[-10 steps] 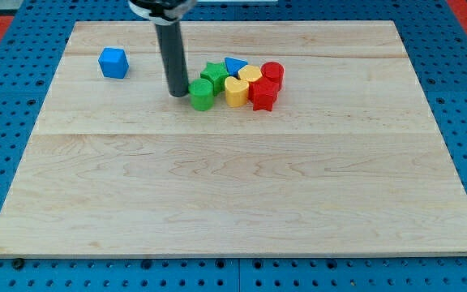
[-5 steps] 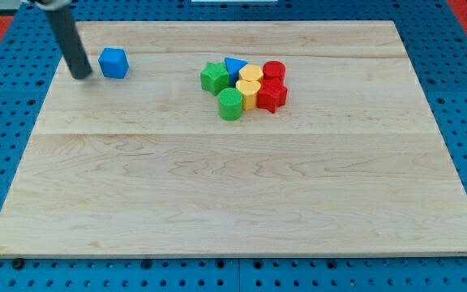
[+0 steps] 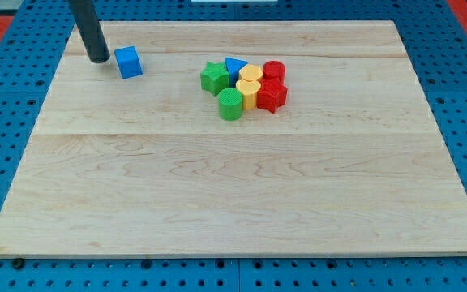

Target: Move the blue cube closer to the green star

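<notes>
The blue cube (image 3: 128, 62) lies on the wooden board near the view's top left. My tip (image 3: 99, 58) stands just to the left of the cube, close to it or touching its left side. The green star (image 3: 213, 77) lies to the right of the cube, at the left end of a cluster of blocks, with a wide gap between the two.
The cluster holds a blue triangle (image 3: 234, 66), two yellow blocks (image 3: 250, 75) (image 3: 248, 94), a red cylinder (image 3: 274, 71), a red star-like block (image 3: 271, 96) and a green cylinder (image 3: 230, 105). The board's (image 3: 217, 186) edges border a blue pegboard.
My tip went from beside the green cylinder over to the cube's left. The cube has slid a little to the right. The green cylinder was pushed right and down earlier.
</notes>
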`<state>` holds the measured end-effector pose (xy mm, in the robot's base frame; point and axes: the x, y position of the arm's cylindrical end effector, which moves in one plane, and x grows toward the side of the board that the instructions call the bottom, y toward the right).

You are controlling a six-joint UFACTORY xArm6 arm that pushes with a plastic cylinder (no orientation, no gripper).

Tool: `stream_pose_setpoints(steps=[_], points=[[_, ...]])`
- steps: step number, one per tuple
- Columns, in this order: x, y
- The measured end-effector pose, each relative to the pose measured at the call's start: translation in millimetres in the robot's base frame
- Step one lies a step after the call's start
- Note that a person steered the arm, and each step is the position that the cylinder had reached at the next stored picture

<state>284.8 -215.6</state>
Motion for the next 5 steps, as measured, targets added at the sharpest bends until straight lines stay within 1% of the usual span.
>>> stream_pose_setpoints(steps=[1,2,3,4,5], points=[[8,30],[46,75],[71,125],[77,138],[51,112]])
